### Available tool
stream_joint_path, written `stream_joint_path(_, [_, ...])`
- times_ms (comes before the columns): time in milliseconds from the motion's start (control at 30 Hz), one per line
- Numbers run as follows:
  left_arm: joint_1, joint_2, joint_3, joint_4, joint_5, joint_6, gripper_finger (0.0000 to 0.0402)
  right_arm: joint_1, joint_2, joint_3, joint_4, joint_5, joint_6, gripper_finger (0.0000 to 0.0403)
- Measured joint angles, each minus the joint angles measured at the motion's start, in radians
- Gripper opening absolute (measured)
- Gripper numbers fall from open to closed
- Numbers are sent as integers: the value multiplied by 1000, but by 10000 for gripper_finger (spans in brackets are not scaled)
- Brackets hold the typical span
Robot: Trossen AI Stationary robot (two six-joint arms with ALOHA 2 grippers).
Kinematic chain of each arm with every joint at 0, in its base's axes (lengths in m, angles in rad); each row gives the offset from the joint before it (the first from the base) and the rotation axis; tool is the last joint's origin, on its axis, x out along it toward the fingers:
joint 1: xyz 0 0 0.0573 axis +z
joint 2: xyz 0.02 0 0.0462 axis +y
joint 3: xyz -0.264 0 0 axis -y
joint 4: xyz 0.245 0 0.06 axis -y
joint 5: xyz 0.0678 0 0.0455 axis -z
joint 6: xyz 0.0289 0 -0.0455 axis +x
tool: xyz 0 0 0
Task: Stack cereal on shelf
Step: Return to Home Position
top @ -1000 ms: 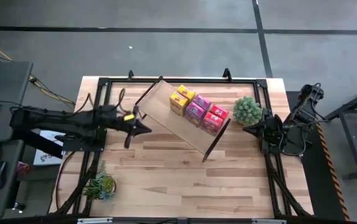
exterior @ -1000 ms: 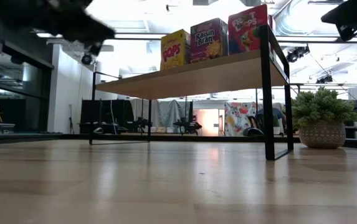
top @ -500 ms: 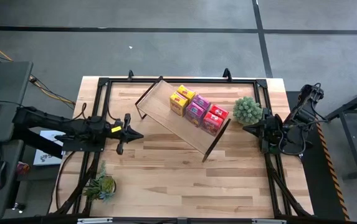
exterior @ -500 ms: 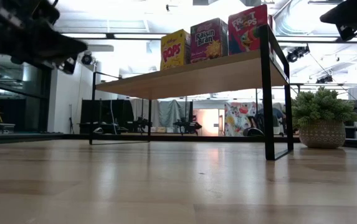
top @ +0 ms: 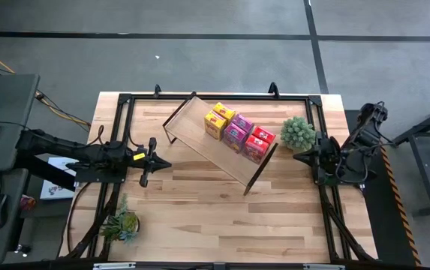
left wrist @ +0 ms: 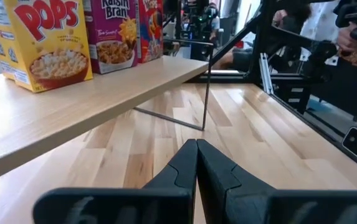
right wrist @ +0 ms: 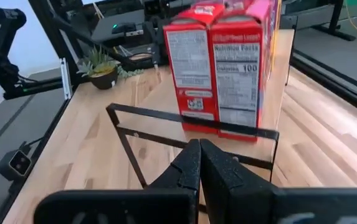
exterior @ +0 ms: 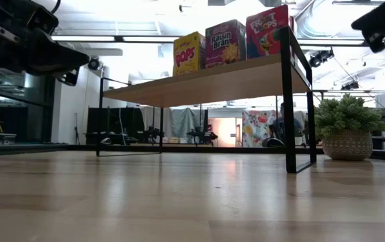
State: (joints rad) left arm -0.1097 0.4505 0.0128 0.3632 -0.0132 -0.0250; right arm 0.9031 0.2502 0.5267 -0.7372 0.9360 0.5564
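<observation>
Six small cereal boxes (top: pixel 239 132), two yellow, two pink-magenta, two red, stand upright in two rows on the shelf's right half. The shelf (top: pixel 199 135) is a light-wood board on thin black legs, standing slantwise on the table. The boxes also show in the low view (exterior: pixel 226 42), the left wrist view (left wrist: pixel 41 43) and the right wrist view (right wrist: pixel 222 68). My left gripper (top: pixel 168 162) is shut and empty, left of the shelf near the table's left rail. My right gripper (top: pixel 296 157) is shut and empty at the right rail, beside a potted plant.
A round green potted plant (top: pixel 298 132) stands right of the shelf, close to my right gripper. A smaller spiky plant (top: pixel 121 224) sits at the near left corner. Black rails (top: pixel 222 95) frame the tabletop. Bare wood lies in front of the shelf.
My left gripper has drawn back from the shelf's left end toward the table's left edge and a little toward the near edge, staying shut. The boxes, shelf and right arm have kept still.
</observation>
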Motion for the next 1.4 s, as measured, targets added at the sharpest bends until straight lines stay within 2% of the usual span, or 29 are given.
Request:
stream_joint_path(167, [0, 1, 0, 0, -3, 30, 0, 0, -80, -50, 31, 16, -9, 0])
stream_joint_path(367, [0, 1, 0, 0, -3, 36, 0, 0, -181, -106, 277, 13, -264, 0])
stream_joint_path(567, [0, 1, 0, 0, -3, 36, 0, -21, -204, -193, 494, -60, -466, 0])
stream_joint_path(800, [0, 1, 0, 0, -3, 36, 0, -182, -204, -284, 671, -265, -582, 0])
stream_joint_path(1067, [0, 1, 0, 0, -2, 36, 0, -456, -204, -287, 672, -573, -573, 0])
stream_joint_path(1300, [0, 1, 0, -1, -2, 37, 0, -688, -141, -287, 656, -835, -536, 0])
stream_joint_path(1400, [0, 1, 0, -1, -2, 37, 0, -748, -126, -287, 621, -885, -553, 0])
